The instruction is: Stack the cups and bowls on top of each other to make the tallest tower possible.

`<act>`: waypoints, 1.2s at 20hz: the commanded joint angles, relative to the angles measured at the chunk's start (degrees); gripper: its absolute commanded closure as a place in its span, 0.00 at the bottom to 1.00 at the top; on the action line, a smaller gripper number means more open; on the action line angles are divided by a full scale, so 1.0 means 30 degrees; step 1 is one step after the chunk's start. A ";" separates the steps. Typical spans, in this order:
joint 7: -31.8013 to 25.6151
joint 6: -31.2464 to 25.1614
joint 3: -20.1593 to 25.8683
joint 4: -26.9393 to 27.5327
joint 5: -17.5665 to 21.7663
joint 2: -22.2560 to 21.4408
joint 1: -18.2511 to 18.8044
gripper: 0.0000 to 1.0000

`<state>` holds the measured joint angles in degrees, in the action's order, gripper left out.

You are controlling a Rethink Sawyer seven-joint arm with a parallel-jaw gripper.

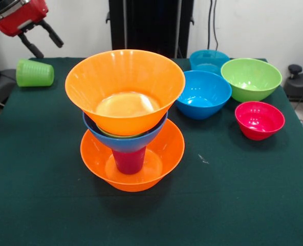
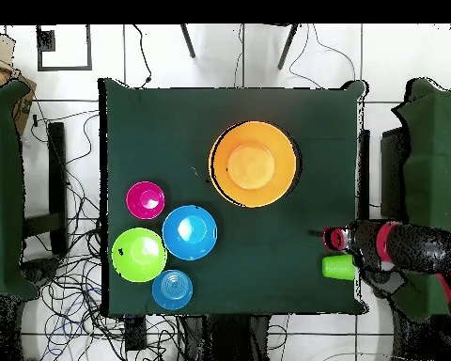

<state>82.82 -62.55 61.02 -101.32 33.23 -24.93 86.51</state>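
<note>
The tower stands mid-table. A large orange bowl (image 1: pixel 159 154) is at its base, with the purple-magenta cup (image 1: pixel 129 160) standing in it. A blue bowl (image 1: pixel 122 141) rests on that cup, and a second orange bowl (image 1: pixel 125 84) sits on top; a lime rim shows between these two. From overhead the tower (image 2: pixel 254 164) reads as one orange disc. The light green cup (image 1: pixel 35 73) (image 2: pixel 339 267) lies on its side near a table corner. My gripper (image 1: pixel 49 48) (image 2: pixel 333 239) hangs just above that cup, open and holding nothing.
Loose bowls are grouped on the other side of the table: a blue bowl (image 1: pixel 202 95) (image 2: pixel 190 232), a teal bowl (image 1: pixel 209 60) (image 2: pixel 173 290), a lime green bowl (image 1: pixel 251 78) (image 2: pixel 139 254) and a small red-pink bowl (image 1: pixel 259 120) (image 2: pixel 146 199). Cables lie on the floor around the table.
</note>
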 commanded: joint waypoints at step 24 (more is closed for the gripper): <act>-1.1027 -0.3378 -0.1882 0.4649 0.2263 0.1800 -0.0614 0.00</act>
<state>70.44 -68.05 60.69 -92.58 34.74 -22.17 86.90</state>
